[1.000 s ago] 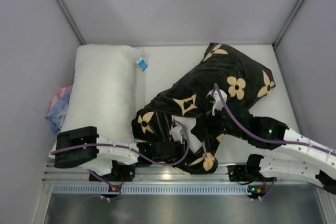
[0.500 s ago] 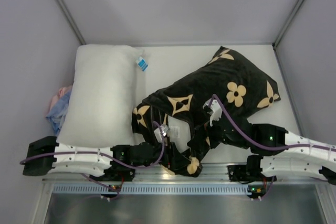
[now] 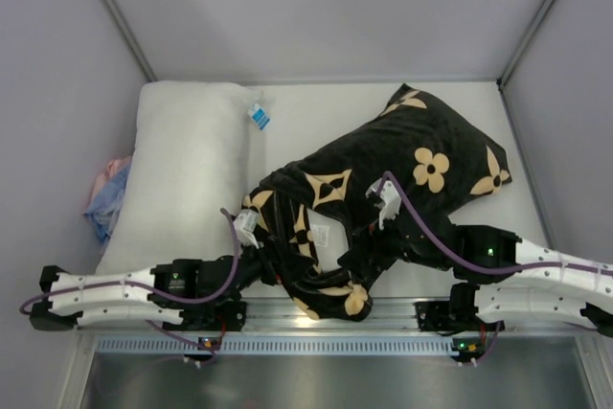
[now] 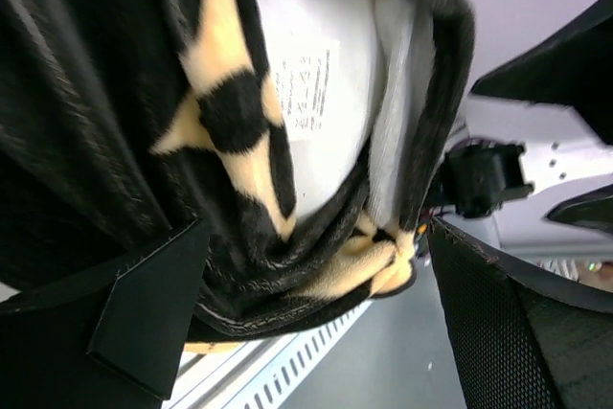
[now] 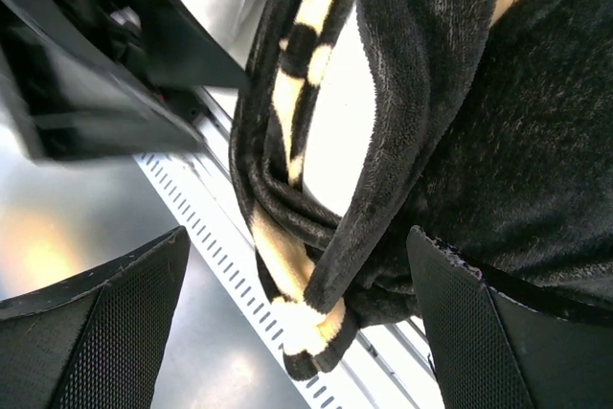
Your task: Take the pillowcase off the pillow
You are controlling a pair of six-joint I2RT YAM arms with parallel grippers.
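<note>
The black pillowcase [image 3: 421,141] with tan flowers and stars lies bunched across the middle and right of the table. The white pillow [image 3: 326,237] shows through its near opening, with a printed label [image 4: 305,83] on it. My left gripper [image 3: 273,258] is at the opening's left side. Its jaws stand open in the left wrist view [image 4: 318,227], with the case's hem [image 4: 287,304] hanging loose between the fingers. At the right side of the opening my right gripper [image 3: 362,251] is open [image 5: 297,232] around a dangling black fold [image 5: 383,198], not pinching it.
A second white pillow [image 3: 187,170] with a blue tag [image 3: 257,117] lies along the left. A pink-blue cloth [image 3: 105,198] is wedged by the left wall. The slotted metal rail [image 3: 316,342] runs along the near edge under the hanging fabric. Grey walls enclose the table.
My left gripper has opened, let go of the pillowcase and drawn back to the left. The covered pillow has shifted a little to the right. The right gripper stays at the opening.
</note>
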